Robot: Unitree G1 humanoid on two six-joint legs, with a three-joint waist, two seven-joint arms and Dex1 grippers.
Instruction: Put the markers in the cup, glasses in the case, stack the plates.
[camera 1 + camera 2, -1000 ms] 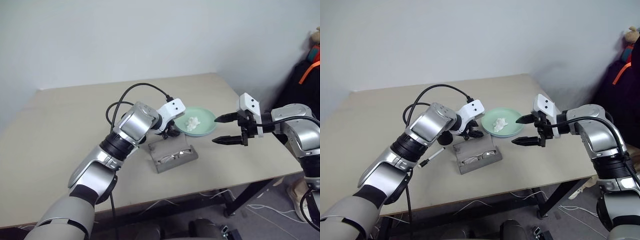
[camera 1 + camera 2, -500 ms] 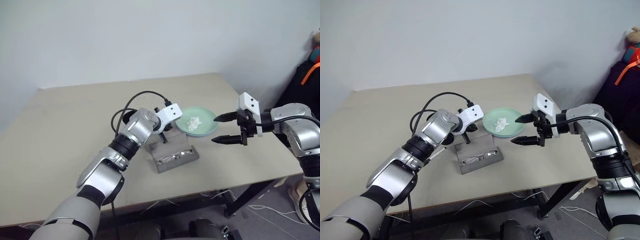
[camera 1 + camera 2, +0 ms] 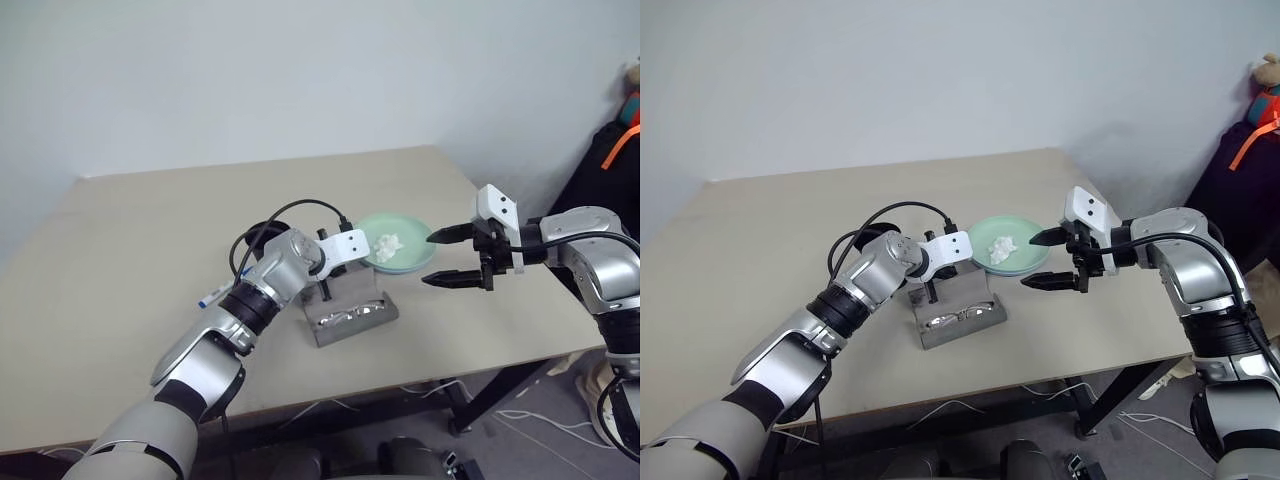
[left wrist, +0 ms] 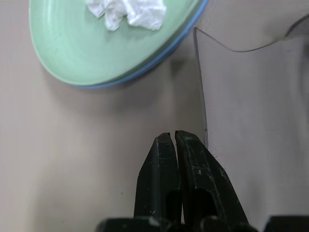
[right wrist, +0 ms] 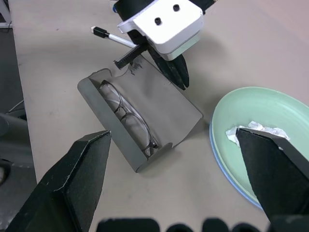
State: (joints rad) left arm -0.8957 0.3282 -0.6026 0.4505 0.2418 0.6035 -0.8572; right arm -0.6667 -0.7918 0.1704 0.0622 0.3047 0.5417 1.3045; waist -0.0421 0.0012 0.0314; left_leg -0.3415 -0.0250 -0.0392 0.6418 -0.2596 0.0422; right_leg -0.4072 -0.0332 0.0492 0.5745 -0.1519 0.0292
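The grey case lies open at the table's middle, with the glasses inside its tray. My left gripper is shut and empty, its tip down at the far edge of the flat lid. The mint green plate rests on the light blue plate just right of the case. My right gripper hovers open and empty to the right of the plates. A white marker with a blue cap lies on the table left of my left forearm. The cup is partly hidden behind my left arm.
A crumpled white tissue sits on the green plate. My left arm's black cable loops above the table behind the case. A dark bag with an orange strap stands past the table's right edge.
My left gripper has shut and sunk to the case lid's far edge, its wrist rolling. The forearm shifted and uncovered the marker. The right arm kept still.
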